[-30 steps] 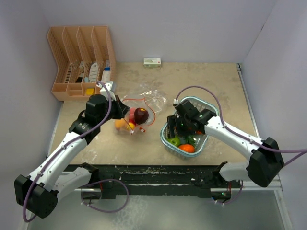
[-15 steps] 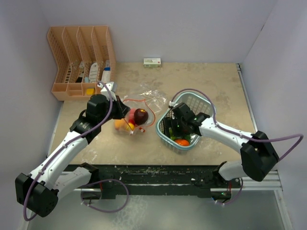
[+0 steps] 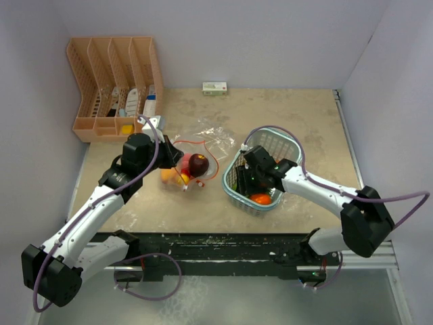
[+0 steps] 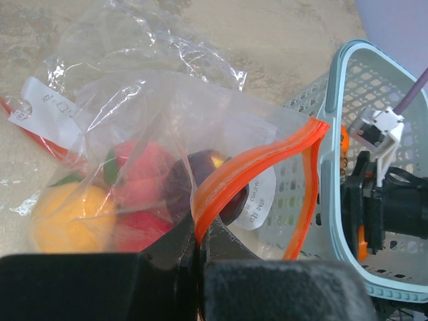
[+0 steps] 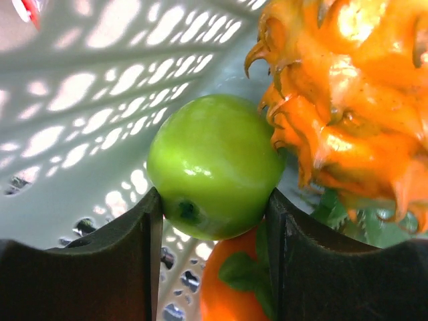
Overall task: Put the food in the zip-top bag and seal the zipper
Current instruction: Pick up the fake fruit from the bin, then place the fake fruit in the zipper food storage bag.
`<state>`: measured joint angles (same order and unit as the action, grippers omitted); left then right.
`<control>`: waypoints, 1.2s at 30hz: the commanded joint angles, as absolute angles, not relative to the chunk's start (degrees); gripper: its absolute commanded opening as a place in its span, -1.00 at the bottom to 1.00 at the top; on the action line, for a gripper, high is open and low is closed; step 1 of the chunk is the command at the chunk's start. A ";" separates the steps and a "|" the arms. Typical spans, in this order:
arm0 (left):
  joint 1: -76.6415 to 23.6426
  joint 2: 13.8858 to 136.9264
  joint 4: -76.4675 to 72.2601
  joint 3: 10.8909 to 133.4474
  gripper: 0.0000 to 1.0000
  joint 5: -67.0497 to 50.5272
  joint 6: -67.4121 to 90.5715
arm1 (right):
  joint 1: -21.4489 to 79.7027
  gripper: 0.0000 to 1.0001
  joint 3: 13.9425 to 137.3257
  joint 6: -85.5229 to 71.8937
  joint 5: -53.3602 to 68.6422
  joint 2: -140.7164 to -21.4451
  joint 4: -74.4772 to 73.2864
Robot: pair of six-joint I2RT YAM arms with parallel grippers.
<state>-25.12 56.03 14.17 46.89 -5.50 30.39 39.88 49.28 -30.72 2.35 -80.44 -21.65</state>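
Observation:
The clear zip-top bag (image 3: 206, 143) lies left of the teal mesh basket (image 3: 276, 140). In it are a dark purple piece (image 3: 198, 162), a yellow-orange peach (image 4: 63, 217) and pink and red pieces (image 4: 144, 167). My left gripper (image 3: 177, 162) is shut on the red-orange zipper strip (image 4: 247, 164), holding the mouth open toward the basket (image 4: 332, 87). My right gripper (image 3: 247, 181) is down inside the basket, its jaws touching both sides of a green apple (image 5: 214, 164). Beside the apple lie an orange pineapple (image 5: 341, 87) and an orange fruit with a leaf (image 5: 234, 294).
A peach-coloured file organizer (image 3: 115, 81) stands at the back left. A small box (image 3: 214, 87) lies by the back wall. Walls close in the left, back and right sides. The bag and basket nearly touch.
My right gripper has sunk deeper into the basket, and the basket has shifted and turned a little toward the bag. My left arm and the bag have not moved.

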 commanded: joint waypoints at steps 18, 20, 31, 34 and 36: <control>-25.05 57.04 11.23 48.84 -0.99 -5.54 29.45 | 39.94 -0.82 71.36 -28.49 -11.05 -66.18 -38.22; -25.05 57.30 11.38 49.31 -0.99 -5.71 29.45 | 39.92 -0.82 73.58 -27.11 -7.17 -65.17 -35.84; -25.05 58.79 11.96 51.96 -0.99 -7.10 30.22 | 45.54 -0.81 71.13 -29.99 12.55 -68.15 -13.32; -25.05 58.77 12.52 52.59 -0.99 -7.48 30.31 | 49.70 -0.81 70.25 -30.32 12.06 -70.87 -6.20; -25.05 58.51 12.77 52.88 -0.99 -8.04 30.62 | 50.64 -0.81 70.62 -30.32 10.79 -73.45 -4.29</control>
